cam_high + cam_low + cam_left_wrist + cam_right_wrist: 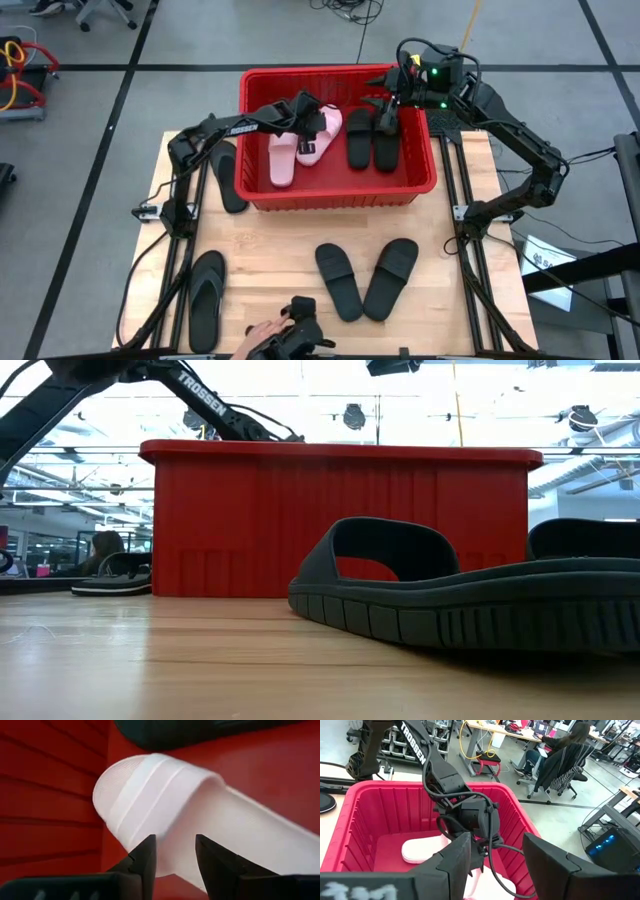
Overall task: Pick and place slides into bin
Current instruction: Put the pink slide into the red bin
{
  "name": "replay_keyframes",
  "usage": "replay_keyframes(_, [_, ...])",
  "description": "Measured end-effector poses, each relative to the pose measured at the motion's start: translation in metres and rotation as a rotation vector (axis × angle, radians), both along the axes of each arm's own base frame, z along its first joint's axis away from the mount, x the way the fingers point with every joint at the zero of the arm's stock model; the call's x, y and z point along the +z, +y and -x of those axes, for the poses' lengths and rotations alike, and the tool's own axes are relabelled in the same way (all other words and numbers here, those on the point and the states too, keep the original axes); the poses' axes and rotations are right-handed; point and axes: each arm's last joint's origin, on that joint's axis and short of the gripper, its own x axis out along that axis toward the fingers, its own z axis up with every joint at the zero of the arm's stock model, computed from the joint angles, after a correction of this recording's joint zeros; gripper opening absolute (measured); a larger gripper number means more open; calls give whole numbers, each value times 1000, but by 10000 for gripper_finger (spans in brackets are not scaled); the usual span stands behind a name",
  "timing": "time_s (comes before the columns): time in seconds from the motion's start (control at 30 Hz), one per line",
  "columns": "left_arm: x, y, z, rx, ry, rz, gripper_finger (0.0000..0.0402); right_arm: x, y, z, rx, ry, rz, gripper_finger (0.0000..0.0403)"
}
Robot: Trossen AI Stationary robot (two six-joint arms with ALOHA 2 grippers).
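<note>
The bin (340,520) wall hides its slides in the low view; the frame crops a black slide (470,595).

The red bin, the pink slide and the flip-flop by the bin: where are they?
red bin (340,194): high view, near rim.
pink slide (283,163): high view, middle of the sole.
flip-flop (229,177): high view, middle of the sole.

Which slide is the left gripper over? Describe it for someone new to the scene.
Find the large red slotted plastic bin at the table's far edge. Inside, toward its left wall, lie two pale pink slides. The open left gripper hovers over them; the bin's other pair is black.
</note>
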Motion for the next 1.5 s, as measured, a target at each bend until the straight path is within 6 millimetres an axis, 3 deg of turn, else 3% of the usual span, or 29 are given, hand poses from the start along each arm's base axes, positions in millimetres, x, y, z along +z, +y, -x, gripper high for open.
replay_keyframes(0.23, [2,4,-4,45,-2,-99,134,0,0,0,0,0,-1,170])
replay_keyframes(0.73, [-2,2,1,27,38,-39,134,0,0,0,1,0,-1,168])
replay_keyframes(0.97, [2,9,1,54,-34,-56,134,0,0,0,1,0,-1,165])
replay_keyframes(1.23, [-3,13,11,51,24,0,134,0,0,0,1,0,-1,164])
replay_keyframes(1.5, [-10,17,6,41,1,-33,134,0,0,0,1,0,-1,164])
